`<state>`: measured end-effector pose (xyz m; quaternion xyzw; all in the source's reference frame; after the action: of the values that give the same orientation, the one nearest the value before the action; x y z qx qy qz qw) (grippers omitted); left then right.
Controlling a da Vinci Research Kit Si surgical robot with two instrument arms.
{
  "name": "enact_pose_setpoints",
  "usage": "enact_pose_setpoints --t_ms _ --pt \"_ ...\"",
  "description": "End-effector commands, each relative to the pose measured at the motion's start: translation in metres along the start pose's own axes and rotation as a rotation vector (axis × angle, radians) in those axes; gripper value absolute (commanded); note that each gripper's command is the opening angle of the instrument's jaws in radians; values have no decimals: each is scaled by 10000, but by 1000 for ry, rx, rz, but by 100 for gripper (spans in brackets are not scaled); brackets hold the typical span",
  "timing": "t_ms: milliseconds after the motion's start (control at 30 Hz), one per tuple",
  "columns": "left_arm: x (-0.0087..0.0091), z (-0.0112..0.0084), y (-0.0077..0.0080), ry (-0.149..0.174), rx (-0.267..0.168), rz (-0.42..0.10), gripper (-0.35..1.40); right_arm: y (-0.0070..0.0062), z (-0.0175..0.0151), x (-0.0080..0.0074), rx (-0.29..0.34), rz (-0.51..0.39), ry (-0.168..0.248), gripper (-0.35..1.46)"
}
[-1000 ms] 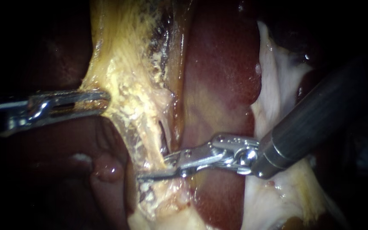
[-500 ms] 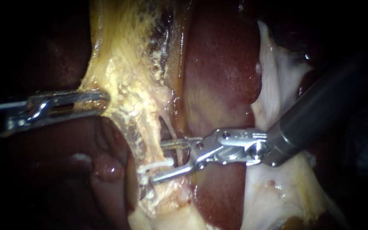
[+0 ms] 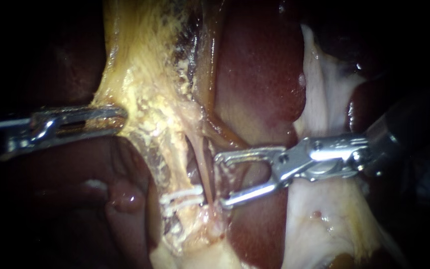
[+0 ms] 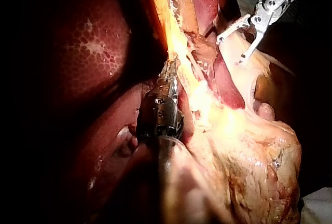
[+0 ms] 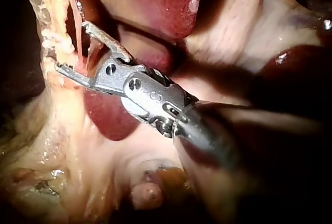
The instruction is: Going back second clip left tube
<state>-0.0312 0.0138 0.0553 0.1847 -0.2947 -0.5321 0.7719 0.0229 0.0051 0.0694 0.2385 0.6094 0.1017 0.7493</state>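
- Endoscope view: the right instrument (image 3: 223, 180) has drawn back toward the right. A second ago its pincer was closed over the clipped tube (image 3: 177, 175). Half a second ago it was half open, with one tip still under the clip (image 3: 182, 196). Now the pincer stands wide and empty, its tips clear of the clip and just beside a thin pink strand (image 3: 203, 167).
- The clip lies across the tube as two pale bars close together, left of the open tips; I cannot tell whether they are one clip or two.
- The left instrument (image 3: 120, 117) has not shifted: its pincer is closed on the edge of the yellow tissue (image 3: 140, 74), which runs taut from it. The dark red liver (image 3: 260, 65) lies behind the right instrument.
- Left wrist view: the left instrument (image 4: 169, 76) has its pincer tips buried in the yellow tissue (image 4: 174, 32), a hold the endoscope shows only side-on. Well ahead of it, the right instrument (image 4: 230, 50) spreads wide over pale tissue. The liver (image 4: 88, 42) beside the shaft shows a mottled, netted surface. The clip is too small to make out here.
- Right wrist view: the right instrument (image 5: 71, 45) is seen close, pincer wide with nothing gripped. The pink strand (image 5: 78, 27) passes just ahead of its tips, and the liver (image 5: 150, 1) lies beyond.
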Motion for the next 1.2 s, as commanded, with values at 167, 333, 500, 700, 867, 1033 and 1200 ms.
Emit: enact_pose_setpoints --t_ms 167,333,500,700,867,1033,1200 --pt "2 2 0 -1 -1 1 -35 1 -19 10 -16 -33 7 60" --pt "7 9 1 -5 -4 3 -35 1 -21 10 -16 -56 9 60" --pt "22 31 3 0 3 10 -35 1 -22 9 -15 -68 8 60" --pt "42 70 6 38 11 24 -35 0 -22 9 -15 -74 7 60" --pt "44 86 7 46 11 28 -35 0 -22 9 -14 -81 7 60" --pt "43 90 5 47 13 27 -35 0 -22 9 -14 -81 7 60" --pt "43 90 4 47 13 27 -35 -1 -22 9 -14 -86 7 60"
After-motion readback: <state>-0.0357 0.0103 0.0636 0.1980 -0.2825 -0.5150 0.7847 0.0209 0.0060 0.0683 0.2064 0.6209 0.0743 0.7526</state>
